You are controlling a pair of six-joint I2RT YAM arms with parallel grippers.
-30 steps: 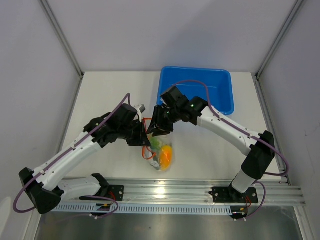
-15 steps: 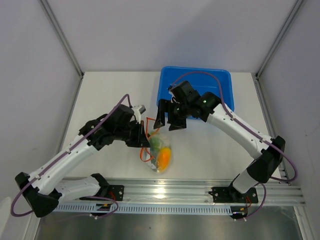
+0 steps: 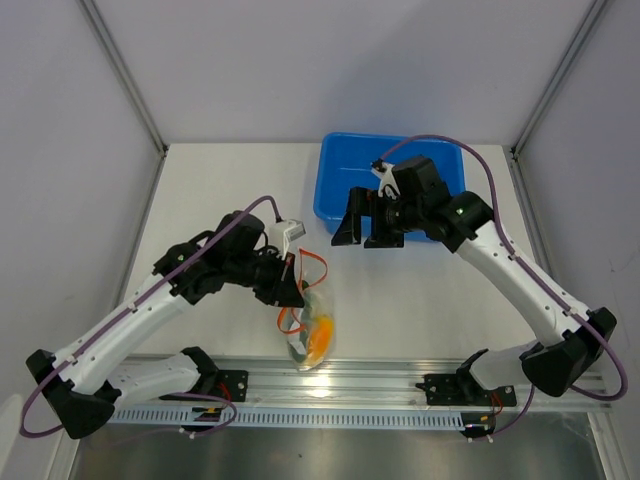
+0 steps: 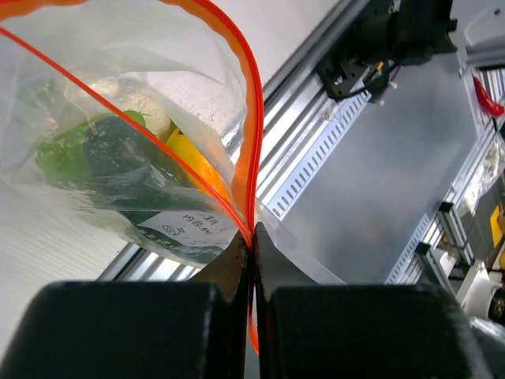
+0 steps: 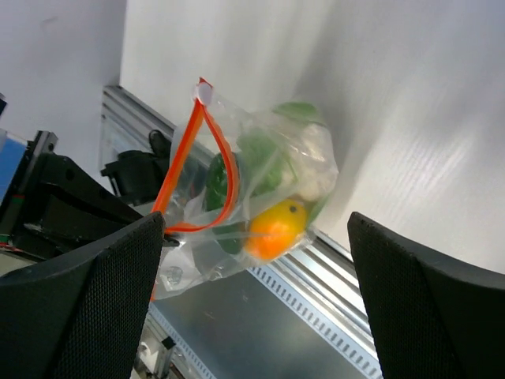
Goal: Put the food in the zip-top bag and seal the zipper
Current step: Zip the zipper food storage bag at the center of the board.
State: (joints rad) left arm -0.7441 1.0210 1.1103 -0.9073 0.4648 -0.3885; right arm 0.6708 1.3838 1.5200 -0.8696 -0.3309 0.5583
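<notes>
Top external: zip-top bag near front table edge, right tool well apart.

The food sits in the zip-top bag, apparently hanging above the table, left of the bin

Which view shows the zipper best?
Right wrist: most of the zipper loop, gaping unsealed. Left wrist shows one end close up, pinched in the left tool. Top external shows small orange curves beside the left arm.

zip-top bag: clear | zipper: orange-red | mango: orange-yellow | cucumber: dark green | cauliflower: white | bin: blue
</notes>
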